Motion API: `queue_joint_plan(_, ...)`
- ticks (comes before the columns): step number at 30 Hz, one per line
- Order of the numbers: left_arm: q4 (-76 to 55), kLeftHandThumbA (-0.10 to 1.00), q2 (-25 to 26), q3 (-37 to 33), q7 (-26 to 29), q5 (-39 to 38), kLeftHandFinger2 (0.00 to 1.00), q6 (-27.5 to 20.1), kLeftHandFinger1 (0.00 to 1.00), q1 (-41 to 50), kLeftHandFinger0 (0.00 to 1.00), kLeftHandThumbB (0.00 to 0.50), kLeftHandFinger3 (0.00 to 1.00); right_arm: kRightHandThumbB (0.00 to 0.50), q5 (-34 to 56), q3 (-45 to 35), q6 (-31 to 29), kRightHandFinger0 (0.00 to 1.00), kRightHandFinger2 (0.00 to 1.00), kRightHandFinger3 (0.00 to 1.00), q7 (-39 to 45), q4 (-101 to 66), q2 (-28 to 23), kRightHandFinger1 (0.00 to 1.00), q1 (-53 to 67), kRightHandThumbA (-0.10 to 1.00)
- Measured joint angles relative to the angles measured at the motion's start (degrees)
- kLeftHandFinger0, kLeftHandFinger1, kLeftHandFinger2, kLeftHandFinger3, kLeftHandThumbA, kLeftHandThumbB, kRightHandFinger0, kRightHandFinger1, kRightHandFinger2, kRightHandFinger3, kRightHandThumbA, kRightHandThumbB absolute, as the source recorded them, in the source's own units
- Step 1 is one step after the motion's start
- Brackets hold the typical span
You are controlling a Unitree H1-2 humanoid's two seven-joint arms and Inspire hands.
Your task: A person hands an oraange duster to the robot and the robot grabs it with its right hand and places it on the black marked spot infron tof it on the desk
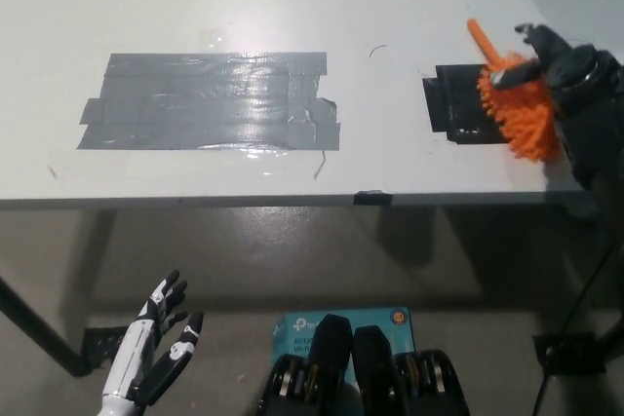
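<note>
An orange duster (519,109) with a fluffy head and a thin orange handle lies tilted over the right edge of the small black taped spot (460,107) on the white desk (292,7). My black right hand (564,75) is against the duster from the right, its fingers spread open at the fluffy head. The white left hand (156,353) rests open below the desk at the lower left.
A large grey tape patch (210,101) covers the desk's left middle. The desk's front edge (292,200) runs across the picture, with floor below it. A teal box (390,323) lies on the floor near the bottom.
</note>
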Motion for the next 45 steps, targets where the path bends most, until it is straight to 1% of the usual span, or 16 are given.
queue_joint_plan(6, 0.02, 0.68, 0.00, 0.01, -0.02, -0.03, 1.00, 0.00, 1.00, -0.25, 0.96, 0.170, 1.00, 0.346, 1.54, 2.38, -0.91, 1.00, 1.00, 1.00, -0.41, -5.21, -0.04, 1.00, 0.48, 0.89)
queue_joint_plan(7, 0.02, 0.69, 0.00, 0.01, -0.02, -0.03, 1.00, 0.00, 1.00, -0.25, 0.96, 0.180, 1.00, 0.368, 1.54, 2.38, -0.91, 1.00, 1.00, 1.00, -0.41, -5.21, -0.04, 1.00, 0.48, 0.88)
queue_joint_plan(9, 0.02, 0.68, 0.00, 0.00, -0.02, -0.01, 1.00, 0.00, 0.99, -0.27, 0.95, 0.178, 1.00, 0.366, 2.26, 2.49, -0.98, 1.00, 1.00, 1.00, -0.42, -7.29, -0.11, 1.00, 0.70, 0.86)
queue_joint_plan(15, 0.02, 0.67, -0.01, 0.00, -0.02, 0.03, 1.00, 0.01, 1.00, -0.21, 0.95, 0.165, 1.00, 0.370, 3.73, 3.48, -0.50, 1.00, 1.00, 1.00, -0.07, -18.13, -0.12, 1.00, 2.42, 0.91)
queue_joint_plan(18, 0.02, 0.70, -0.02, 0.01, -0.02, -0.03, 1.00, 0.00, 1.00, -0.19, 0.95, 0.169, 1.00, 0.379, 4.18, 4.20, -0.12, 1.00, 1.00, 1.00, 0.18, -23.87, -0.12, 1.00, 3.15, 0.94)
queue_joint_plan(21, 0.09, 0.74, -0.11, 0.00, -0.01, -0.02, 1.00, 0.02, 1.00, -0.20, 0.97, 0.145, 1.00, 0.357, 4.54, 4.25, 0.08, 1.00, 1.00, 1.00, 0.25, -30.92, -0.10, 1.00, 5.26, 1.00)
queue_joint_plan(22, 0.15, 0.79, -0.12, -0.01, -0.01, -0.02, 1.00, 0.02, 1.00, -0.20, 1.00, 0.140, 1.00, 0.340, 4.61, 4.25, 0.13, 1.00, 1.00, 1.00, 0.28, -32.64, -0.10, 1.00, 6.06, 1.00)
queue_joint_plan(24, 0.35, 0.82, -0.19, -0.02, 0.00, -0.01, 1.00, 0.02, 1.00, -0.20, 1.00, 0.144, 1.00, 0.329, 4.74, 4.24, 0.33, 1.00, 1.00, 1.00, 0.43, -37.06, -0.10, 1.00, 8.59, 0.99)
queue_joint_plan(25, 0.46, 0.86, -0.21, -0.02, 0.00, 0.00, 1.00, 0.02, 1.00, -0.20, 1.00, 0.153, 1.00, 0.342, 4.78, 4.24, 0.41, 1.00, 1.00, 1.00, 0.51, -38.70, -0.10, 1.00, 9.53, 0.97)
queue_joint_plan(27, 0.65, 0.96, -0.29, -0.03, 0.00, 0.02, 1.00, 0.02, 1.00, -0.20, 1.00, 0.198, 1.00, 0.286, 4.93, 4.20, 0.65, 1.00, 1.00, 1.00, 0.73, -43.03, -0.10, 1.00, 12.44, 0.94)
queue_joint_plan(28, 0.69, 0.99, -0.30, -0.04, 0.00, 0.03, 1.00, 0.03, 1.00, -0.20, 1.00, 0.210, 1.00, 0.282, 5.00, 4.17, 0.75, 1.00, 1.00, 1.00, 0.77, -44.62, -0.10, 1.00, 13.38, 0.90)
queue_joint_plan(29, 0.71, 0.99, -0.34, -0.05, -0.01, 0.02, 1.00, 0.03, 1.00, -0.20, 1.00, 0.208, 1.00, 0.282, 5.13, 4.14, 0.86, 1.00, 1.00, 1.00, 0.82, -46.45, -0.09, 1.00, 14.78, 0.90)
queue_joint_plan(31, 0.76, 1.00, -0.37, -0.05, -0.01, 0.02, 1.00, 0.03, 1.00, -0.20, 1.00, 0.245, 1.00, 0.248, 5.35, 4.10, 1.01, 1.00, 1.00, 1.00, 0.91, -49.04, -0.06, 1.00, 17.01, 0.91)
queue_joint_plan(38, 1.17, 1.00, -0.54, -0.06, -0.02, -0.01, 1.00, 0.13, 1.00, -0.27, 1.00, 0.241, 1.00, 0.180, 6.73, 4.06, 1.43, 1.00, 1.00, 1.00, 1.41, -62.40, 0.28, 1.00, 31.84, 0.81)
queue_joint_plan(42, 1.40, 0.97, -0.58, -0.05, -0.01, -0.03, 1.00, 0.19, 1.00, -0.52, 1.00, 0.246, 1.00, 0.179, 7.97, 4.06, 1.41, 1.00, 1.00, 1.00, 1.47, -69.85, 0.76, 1.00, 40.99, 0.76)
queue_joint_plan(45, 1.57, 0.97, -0.60, -0.05, -0.03, -0.04, 1.00, 0.28, 1.00, -1.00, 1.00, 0.223, 1.00, 0.179, 8.91, 4.05, 1.31, 1.00, 1.00, 1.00, 1.47, -74.00, 1.28, 1.00, 45.84, 0.81)
